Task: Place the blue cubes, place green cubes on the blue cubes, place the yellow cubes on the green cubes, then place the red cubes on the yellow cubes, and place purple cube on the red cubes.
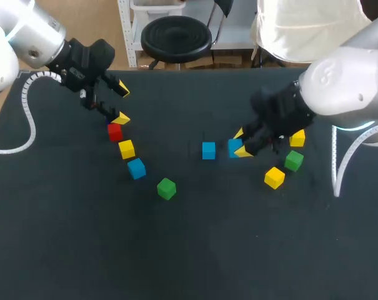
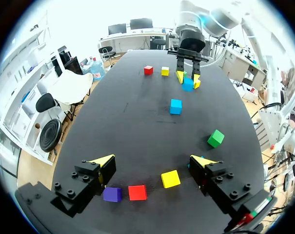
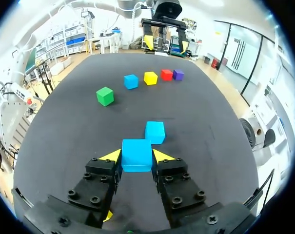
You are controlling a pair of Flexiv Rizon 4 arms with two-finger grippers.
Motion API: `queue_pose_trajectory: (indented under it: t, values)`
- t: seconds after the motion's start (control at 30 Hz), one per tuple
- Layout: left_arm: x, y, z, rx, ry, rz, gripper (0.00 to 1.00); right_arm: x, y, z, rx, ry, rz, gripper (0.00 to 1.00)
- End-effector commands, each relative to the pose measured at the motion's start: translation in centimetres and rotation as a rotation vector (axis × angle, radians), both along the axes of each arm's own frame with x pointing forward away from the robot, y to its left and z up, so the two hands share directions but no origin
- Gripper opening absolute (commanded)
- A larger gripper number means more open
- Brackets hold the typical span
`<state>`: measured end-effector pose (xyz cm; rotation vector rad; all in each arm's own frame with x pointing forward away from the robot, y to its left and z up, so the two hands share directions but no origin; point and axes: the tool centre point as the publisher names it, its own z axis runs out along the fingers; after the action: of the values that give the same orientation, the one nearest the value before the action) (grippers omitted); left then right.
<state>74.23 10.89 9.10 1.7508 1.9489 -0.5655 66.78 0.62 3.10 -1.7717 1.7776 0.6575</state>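
1. Table (image 1: 189, 250) seen from the head view: right claw (image 1: 241, 142) clenched on 1 blue cube (image 1: 233, 147), near a 2nd blue cube (image 1: 208, 150).
2. Left wrist view: left claw (image 2: 154, 161) released, spread above purple cube (image 2: 112, 194), red cube (image 2: 137, 192), yellow cube (image 2: 170, 179).
3. Right wrist view: both fingers (image 3: 104, 168) press the blue cube's sides.

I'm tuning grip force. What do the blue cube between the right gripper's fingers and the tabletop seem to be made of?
The blue cube looks like painted wood or hard plastic: flat matte faces, crisp edges and even colour. No grain shows, so I can't say which. The tabletop looks like dark matte cloth or a rubbery mat: dull, with no reflections.
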Motion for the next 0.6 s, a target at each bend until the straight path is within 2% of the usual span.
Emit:
queue_pose_trajectory:
  t: [0.03,0.37,0.6]
  values:
    - [-0.1,0.0,0.0,0.000,-0.002,0.000,1.00,0.6,0.1,-0.7,0.018,0.004,0.006,0.00]
    - [-0.1,0.0,0.0,0.000,-0.002,0.000,1.00,1.5,0.6,-1.5,0.017,0.039,0.029,0.00]
    - [-0.1,0.0,0.0,0.000,-0.002,0.000,1.00,1.6,1.0,-2.0,0.018,0.050,0.025,0.00]
